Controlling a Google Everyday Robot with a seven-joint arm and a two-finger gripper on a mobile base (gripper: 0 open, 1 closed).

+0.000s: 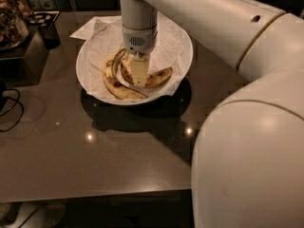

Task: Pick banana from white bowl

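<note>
The white bowl point(183, 56), lined with crumpled white paper, stands on the dark table and holds two bananas. A strongly curved, freckled one lies along the bowl's left and front. The banana to pick is the slimmer one to its right, its dark tip pointing right. My gripper point(137, 75) reaches straight down into the bowl's middle. It sits over the middle of the slimmer banana, right beside the other banana's inner curve, and hides part of the slimmer one.
My white arm point(247, 141) fills the right side and crosses above the bowl. A dark box with clutter point(19, 27) stands at the table's back left. A black cable point(12, 108) lies at the left edge. The table's front edge point(95, 194) is near.
</note>
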